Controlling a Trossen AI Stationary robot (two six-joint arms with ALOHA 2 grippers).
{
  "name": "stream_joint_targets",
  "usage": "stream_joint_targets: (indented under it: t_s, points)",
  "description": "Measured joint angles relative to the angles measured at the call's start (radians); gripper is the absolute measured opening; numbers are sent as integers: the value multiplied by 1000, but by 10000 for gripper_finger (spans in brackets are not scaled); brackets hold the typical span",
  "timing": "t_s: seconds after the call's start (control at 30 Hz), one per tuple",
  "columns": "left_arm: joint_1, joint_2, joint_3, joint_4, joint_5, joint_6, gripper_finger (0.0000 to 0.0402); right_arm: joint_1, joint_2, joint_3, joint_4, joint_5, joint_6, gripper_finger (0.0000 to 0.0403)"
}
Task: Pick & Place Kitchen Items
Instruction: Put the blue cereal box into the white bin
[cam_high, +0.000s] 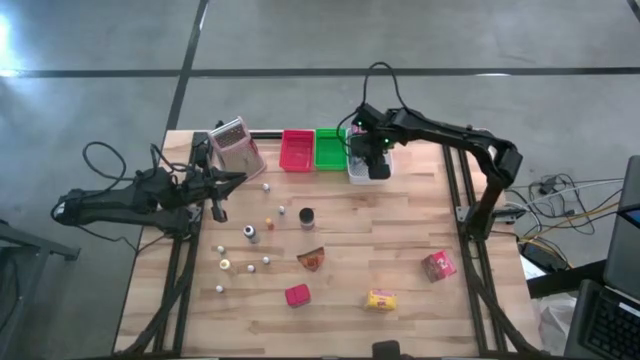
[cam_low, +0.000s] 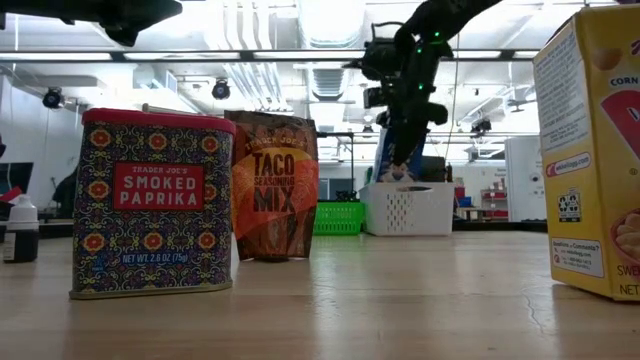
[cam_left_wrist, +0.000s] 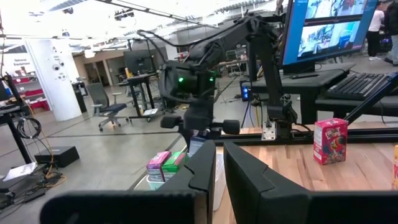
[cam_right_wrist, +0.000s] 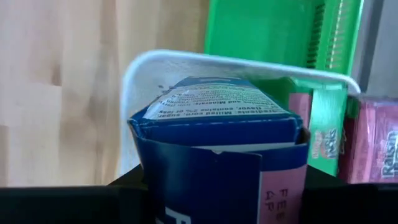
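Note:
My right gripper (cam_high: 372, 152) hangs over the white tray (cam_high: 368, 172) at the table's far edge, shut on a blue box (cam_right_wrist: 217, 124). The low view shows that box (cam_low: 398, 160) below the gripper (cam_low: 405, 125), just above the tray (cam_low: 410, 210). Pink packets (cam_right_wrist: 373, 146) lie in the tray. On the table stand a dark jar (cam_high: 307, 217), an orange-brown wedge (cam_high: 311, 259), a red packet (cam_high: 297, 294), a yellow packet (cam_high: 381, 299), a pink box (cam_high: 438, 265) and several pale bottles (cam_high: 250, 232). My left gripper (cam_high: 228, 185) waits near the left edge, its fingers (cam_left_wrist: 202, 168) close together and holding nothing. My right gripper holds the blue box pinched between its two fingers, coming from above and pointing down. The box itself hides the fingers in the right wrist view, so the exact part cannot be told. The box stays upright, with its lower end (cam_low: 397, 176) at the white tray's rim (cam_right_wrist: 186, 59); whether it touches, I cannot tell.
A red tray (cam_high: 297, 150) and a green tray (cam_high: 329, 148) sit left of the white one. A metal grater-like thing (cam_high: 237, 145) stands at the far left corner. Close to the low camera are a paprika tin (cam_low: 155, 205), a taco mix packet (cam_low: 275, 185) and a yellow box (cam_low: 595, 150).

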Motion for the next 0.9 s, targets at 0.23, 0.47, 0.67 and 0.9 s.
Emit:
stream_joint_targets:
  t_s: [0.23, 0.47, 0.67, 0.9]
  points:
    - [0, 0, 0, 0, 0, 0, 39, -23, 48, 3, 5, -4, -7, 136]
    - [0, 0, 0, 0, 0, 0, 39, -27, 107, 3, 42, -20, -13, 149]
    - [0, 0, 0, 0, 0, 0, 39, -28, 141, 16, 58, -20, -7, 156]
    - [0, 0, 0, 1, 0, 0, 39, -27, 168, 37, 56, -19, 1, 146]
